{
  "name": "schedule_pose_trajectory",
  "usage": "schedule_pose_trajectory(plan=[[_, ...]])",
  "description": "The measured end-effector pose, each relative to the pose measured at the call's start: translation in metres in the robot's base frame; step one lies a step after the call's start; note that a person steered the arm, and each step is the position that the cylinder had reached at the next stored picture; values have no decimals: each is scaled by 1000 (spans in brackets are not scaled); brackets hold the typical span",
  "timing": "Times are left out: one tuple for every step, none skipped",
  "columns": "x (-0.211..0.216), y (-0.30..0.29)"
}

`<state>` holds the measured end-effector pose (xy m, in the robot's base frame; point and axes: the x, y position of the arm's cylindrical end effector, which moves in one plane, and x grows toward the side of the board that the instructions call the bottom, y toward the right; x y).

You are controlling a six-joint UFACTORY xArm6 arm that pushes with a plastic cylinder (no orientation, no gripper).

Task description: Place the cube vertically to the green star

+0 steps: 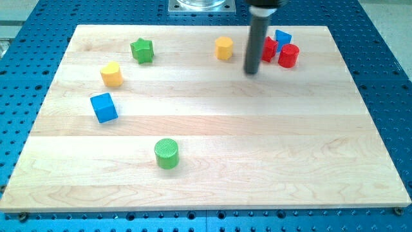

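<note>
Your tip (252, 72) was down on the wooden board (212, 187) near the view's top, right of centre. The rod has nothing to open or close and held nothing. It stood just left of the red block (269, 49), whose left part the rod hid, so you could not have told its shape or whether the two touched. The yellow hexagonal block (224, 48) sat clear of the rod on its left. Behind the red block, the blue block (282, 37) was partly covered; its shape looked angular, possibly a triangle. The red cylinder (289, 56) stood just right of the group.

The blue cube (103, 107) lay well apart from your tip, at the view's left, below the yellow heart-like block (112, 75). The green star (141, 49) sat toward the top left, above and right of the cube. The green cylinder (167, 154) stood alone lower down.
</note>
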<state>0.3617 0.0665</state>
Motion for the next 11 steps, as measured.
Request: schedule_pose_trajectory(plan=[[56,-90],[85,-189],[124,-243],[152,-288],[157,-357],[142,-353],[114,-305],[96,-243],[75,-215],[71,-235],[60,-243]])
